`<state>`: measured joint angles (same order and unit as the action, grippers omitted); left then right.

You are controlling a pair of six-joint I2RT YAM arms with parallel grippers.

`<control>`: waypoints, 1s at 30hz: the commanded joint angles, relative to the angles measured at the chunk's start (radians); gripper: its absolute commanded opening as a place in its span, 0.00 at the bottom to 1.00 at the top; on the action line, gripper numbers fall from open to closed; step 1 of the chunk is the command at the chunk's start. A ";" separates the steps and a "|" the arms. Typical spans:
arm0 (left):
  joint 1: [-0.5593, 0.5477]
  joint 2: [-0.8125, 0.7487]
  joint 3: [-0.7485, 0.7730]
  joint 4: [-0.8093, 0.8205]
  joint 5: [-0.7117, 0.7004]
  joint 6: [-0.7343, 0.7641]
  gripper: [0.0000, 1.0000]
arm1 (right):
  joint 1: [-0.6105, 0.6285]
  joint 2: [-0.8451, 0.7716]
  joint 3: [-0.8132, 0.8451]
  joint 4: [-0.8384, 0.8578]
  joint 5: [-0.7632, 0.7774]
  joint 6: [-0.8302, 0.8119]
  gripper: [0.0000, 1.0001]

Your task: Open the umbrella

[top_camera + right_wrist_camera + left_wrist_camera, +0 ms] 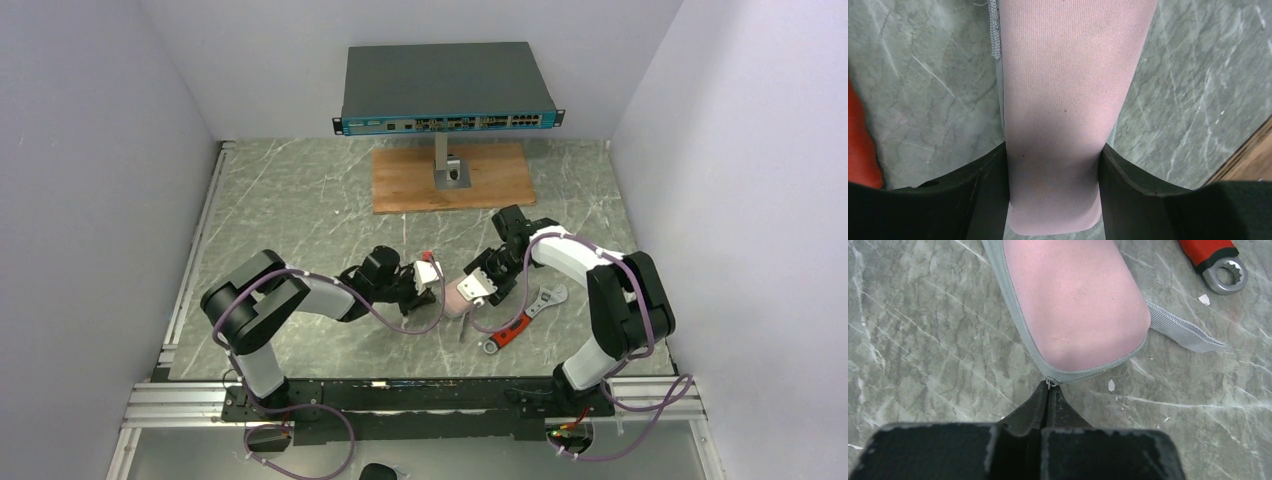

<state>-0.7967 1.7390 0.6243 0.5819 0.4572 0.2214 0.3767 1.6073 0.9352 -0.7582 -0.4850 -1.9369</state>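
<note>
Left gripper (1049, 396): jaws shut, tips pinched on the small metal zip pull (1050, 384) at the rounded end of the umbrella (1073, 300). The umbrella is collapsed, a pink roll with grey zip edging. A grey strap (1183, 332) trails off its side onto the table.

Right gripper (1053, 165): straddles the roll, one finger pressed on each side, clamped on the umbrella (1068, 100) across its width.

From the top view, the umbrella (458, 298) lies flat near table centre, between the two grippers. The left gripper (436, 284) is at its left end and the right gripper (480, 288) is on it from the far right.

The red-handled wrench (520, 320) lies just right of the roll, not touching it. Its ring end (1228, 275) shows in the left wrist view.

Surface: grey-green marble-pattern table (300, 210) with white veins and a few small white flecks.

Far side: a wooden board (400, 185) carries a metal stand (445, 165), which holds a network switch (447, 90) with its ports facing the arms.

Plain pale walls (100, 150) on three sides. Aluminium rail (180, 400) along the near edge, purple cables on both arms.
</note>
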 commanded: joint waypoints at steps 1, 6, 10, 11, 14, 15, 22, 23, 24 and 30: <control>0.045 -0.051 0.028 0.002 -0.001 0.095 0.00 | 0.010 0.036 -0.090 -0.047 0.027 -0.203 0.00; 0.042 -0.030 0.080 -0.022 0.025 0.175 0.00 | 0.019 0.051 -0.049 0.004 -0.049 -0.243 0.03; 0.026 -0.024 0.081 -0.026 0.041 0.164 0.00 | 0.033 0.025 0.012 0.130 -0.111 0.071 0.70; 0.024 -0.026 0.075 -0.024 0.045 0.161 0.00 | 0.033 0.008 0.022 0.158 -0.113 0.167 0.76; 0.012 -0.039 0.038 -0.015 0.052 0.158 0.00 | 0.008 -0.096 0.016 0.199 -0.128 0.383 0.97; 0.008 -0.041 0.030 -0.012 0.051 0.155 0.00 | -0.006 -0.137 0.009 0.209 -0.135 0.466 0.99; -0.016 -0.033 0.026 0.011 0.047 0.122 0.00 | -0.074 -0.389 -0.038 0.223 -0.011 1.053 1.00; -0.022 -0.029 0.030 0.015 0.045 0.119 0.00 | -0.087 -0.403 -0.027 0.192 -0.001 1.139 1.00; -0.027 -0.023 0.035 0.019 0.043 0.113 0.00 | -0.098 -0.409 -0.012 0.159 0.012 1.199 1.00; -0.058 0.007 0.069 0.036 0.030 0.085 0.00 | -0.214 -0.300 0.133 -0.003 0.100 1.696 0.96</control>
<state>-0.8326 1.7325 0.6464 0.5426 0.4812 0.3412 0.2451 1.2282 0.9615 -0.6514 -0.4526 -0.6907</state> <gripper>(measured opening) 0.012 0.977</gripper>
